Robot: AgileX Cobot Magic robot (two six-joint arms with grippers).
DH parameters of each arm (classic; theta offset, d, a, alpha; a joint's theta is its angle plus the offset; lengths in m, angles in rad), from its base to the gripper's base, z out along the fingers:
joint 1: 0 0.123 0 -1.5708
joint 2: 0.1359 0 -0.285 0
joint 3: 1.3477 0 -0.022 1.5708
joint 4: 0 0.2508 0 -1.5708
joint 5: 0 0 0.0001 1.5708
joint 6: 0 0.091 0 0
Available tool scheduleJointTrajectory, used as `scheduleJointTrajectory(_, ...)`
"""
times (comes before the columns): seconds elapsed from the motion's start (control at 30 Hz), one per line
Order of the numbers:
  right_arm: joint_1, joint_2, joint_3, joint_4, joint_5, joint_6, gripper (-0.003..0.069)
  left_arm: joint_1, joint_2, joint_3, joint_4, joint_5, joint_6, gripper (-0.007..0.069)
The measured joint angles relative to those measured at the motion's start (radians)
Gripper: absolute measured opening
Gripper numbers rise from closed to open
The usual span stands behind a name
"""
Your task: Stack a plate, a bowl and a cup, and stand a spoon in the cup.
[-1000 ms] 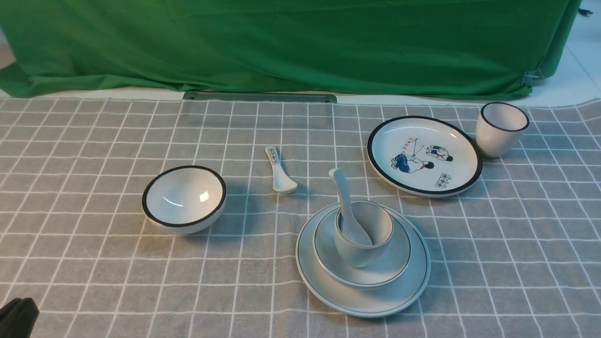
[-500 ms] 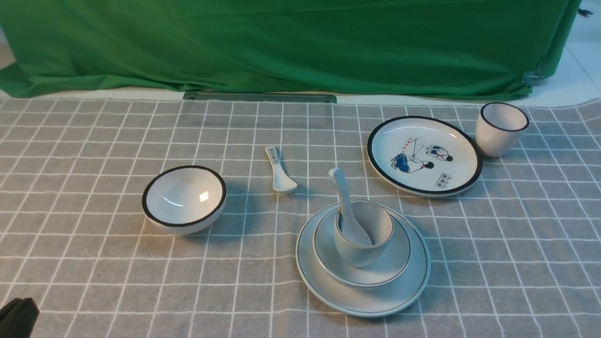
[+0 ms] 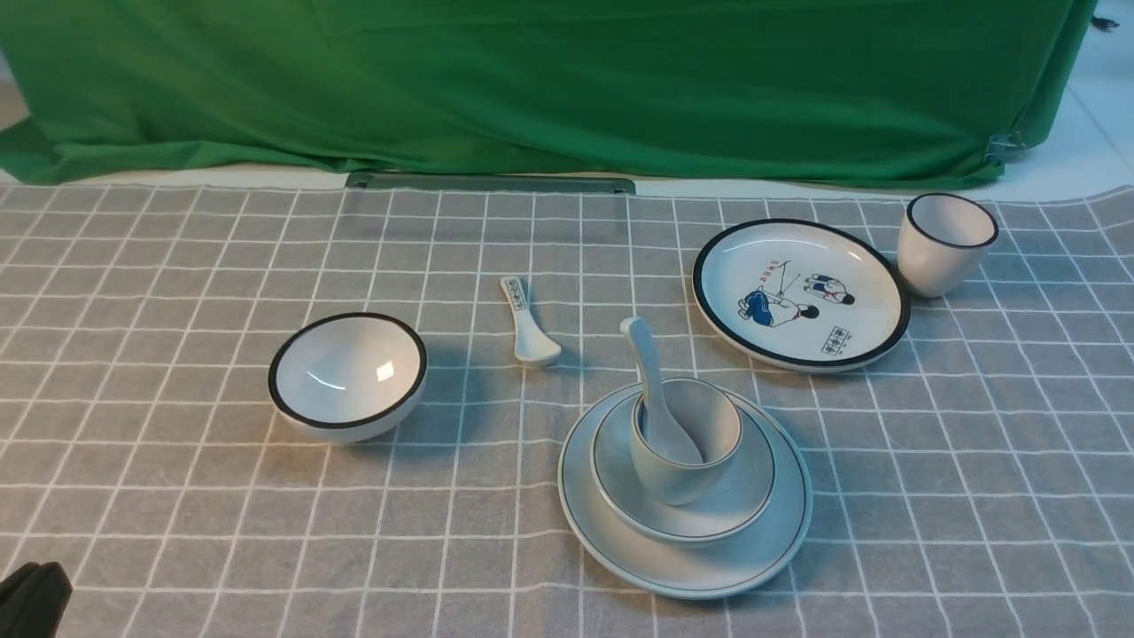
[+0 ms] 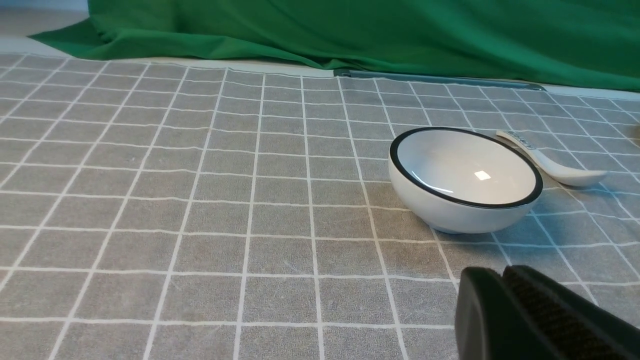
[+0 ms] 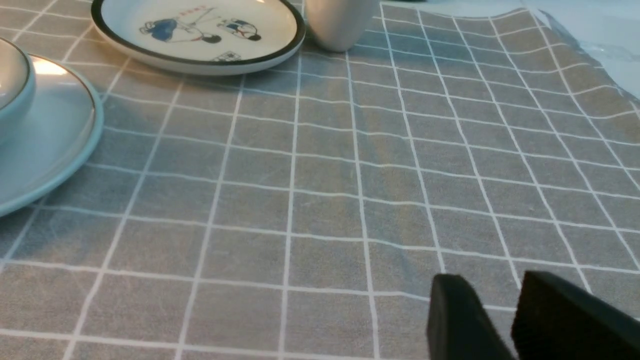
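At lower centre of the front view, the plate (image 3: 769, 554) carries the bowl (image 3: 746, 503), cup (image 3: 687, 461) and leaning spoon (image 3: 651, 390). The left end effector (image 4: 505, 295) is closed and empty, the right end effector (image 5: 492, 300) slightly parted and empty; both are best kept clear of the stack.

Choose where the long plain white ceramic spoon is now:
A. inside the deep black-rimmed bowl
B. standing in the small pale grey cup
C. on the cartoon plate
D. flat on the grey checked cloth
B: the long plain white ceramic spoon leans inside the small pale grey cup, handle pointing up.
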Motion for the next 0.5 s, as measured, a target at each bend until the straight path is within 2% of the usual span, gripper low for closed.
scheduleJointTrajectory(0.5,0.0,0.0,0.0,0.001,-0.001,0.002,0.0241,0.0,0.0,0.0,0.011,0.0,0.0,0.0017)
